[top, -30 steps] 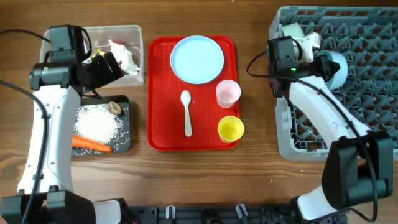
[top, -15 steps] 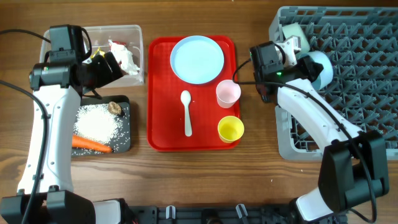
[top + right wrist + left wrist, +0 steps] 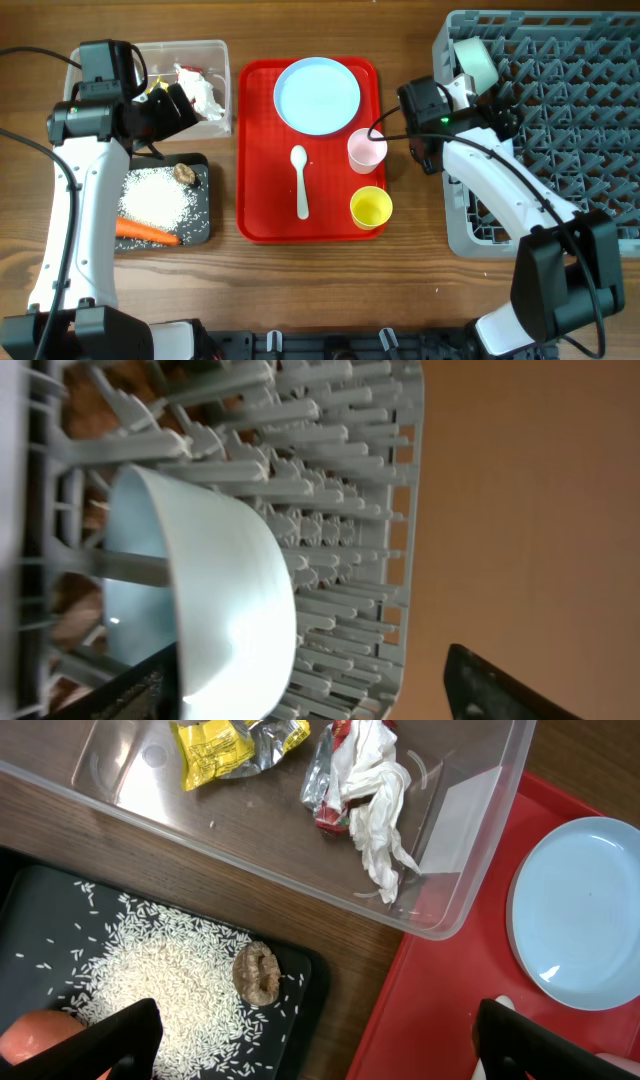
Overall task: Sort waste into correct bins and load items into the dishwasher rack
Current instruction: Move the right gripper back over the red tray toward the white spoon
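Observation:
A light blue bowl point(image 3: 474, 63) point(image 3: 205, 605) stands on edge between the pegs at the far-left corner of the grey dishwasher rack point(image 3: 570, 150) point(image 3: 340, 490). My right gripper point(image 3: 503, 112) point(image 3: 320, 695) is open just beside the bowl and holds nothing. On the red tray point(image 3: 258, 150) lie the plate point(image 3: 317, 95), white spoon point(image 3: 300, 182), pink cup point(image 3: 366, 150) and yellow cup point(image 3: 371, 207). My left gripper point(image 3: 190, 105) point(image 3: 325, 1055) hangs open and empty over the bins. The clear tub point(image 3: 215, 50) holds yellow point(image 3: 235, 745) and red-white wrappers point(image 3: 370, 790). The black tray point(image 3: 203, 232) holds rice point(image 3: 170, 980), a brown lump point(image 3: 257, 970) and a carrot point(image 3: 147, 232).
The red tray's raised rim runs between the bins and the rack. The right arm's forearm crosses the rack's left wall. Bare wooden table shows along the front edge.
My right gripper has opened and let go of the bowl, which now stands in the rack's corner; the wrist shifted left. The left arm has not moved.

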### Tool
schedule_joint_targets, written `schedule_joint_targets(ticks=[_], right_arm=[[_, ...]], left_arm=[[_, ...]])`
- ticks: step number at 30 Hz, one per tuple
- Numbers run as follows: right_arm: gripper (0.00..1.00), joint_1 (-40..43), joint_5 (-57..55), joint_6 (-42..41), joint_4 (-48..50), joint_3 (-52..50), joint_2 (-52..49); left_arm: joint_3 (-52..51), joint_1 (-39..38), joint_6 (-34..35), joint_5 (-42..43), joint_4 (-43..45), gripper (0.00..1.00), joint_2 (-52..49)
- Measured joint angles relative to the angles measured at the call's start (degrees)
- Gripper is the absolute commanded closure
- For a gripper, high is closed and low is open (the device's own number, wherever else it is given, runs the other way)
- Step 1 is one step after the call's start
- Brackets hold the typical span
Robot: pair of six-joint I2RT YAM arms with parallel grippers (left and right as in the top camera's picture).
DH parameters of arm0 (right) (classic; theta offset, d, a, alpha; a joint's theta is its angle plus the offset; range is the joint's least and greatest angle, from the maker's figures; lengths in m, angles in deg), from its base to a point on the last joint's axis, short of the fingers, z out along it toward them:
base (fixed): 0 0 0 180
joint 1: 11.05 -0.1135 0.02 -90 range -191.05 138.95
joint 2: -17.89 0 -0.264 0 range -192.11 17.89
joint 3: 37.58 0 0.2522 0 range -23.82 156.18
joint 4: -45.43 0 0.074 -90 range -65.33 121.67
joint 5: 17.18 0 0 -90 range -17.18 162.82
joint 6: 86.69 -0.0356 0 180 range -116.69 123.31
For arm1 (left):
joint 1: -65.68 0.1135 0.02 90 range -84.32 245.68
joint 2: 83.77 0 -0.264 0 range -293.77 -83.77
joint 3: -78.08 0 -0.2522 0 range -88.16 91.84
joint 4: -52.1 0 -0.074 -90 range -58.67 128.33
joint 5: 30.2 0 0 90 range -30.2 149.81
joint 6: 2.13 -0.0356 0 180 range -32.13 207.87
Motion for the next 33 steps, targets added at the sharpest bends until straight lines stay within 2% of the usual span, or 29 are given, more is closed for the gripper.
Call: schedule_joint_targets(ticks=[11,18,22,25,29,33], right_arm=[[0.13,-2.6,8.4,-3.8,0.2,0.0,0.7],[0.14,-2.6,16.7,-8.5,-0.1,3.8,7.3],[0.21,-2.6,26.4,-9.4,0.8,9.9,14.1],[0.27,-2.6,38.1,-10.2,4.6,12.3,19.6],[0.28,-2.6,52.6,-12.7,8.9,13.0,23.2],[0.27,-2.6,61.6,-15.2,8.9,13.0,21.3]], left_arm=[[0.0,0.0,0.0,0.0,0.0,0.0,0.0],[0.0,0.0,0.0,0.0,0.0,0.0,0.0],[0.0,0.0,0.0,0.0,0.0,0.0,0.0],[0.0,0.0,0.0,0.0,0.0,0.0,0.0],[0.0,0.0,0.0,0.0,0.0,0.0,0.0],[0.0,0.0,0.0,0.0,0.0,0.0,0.0]])
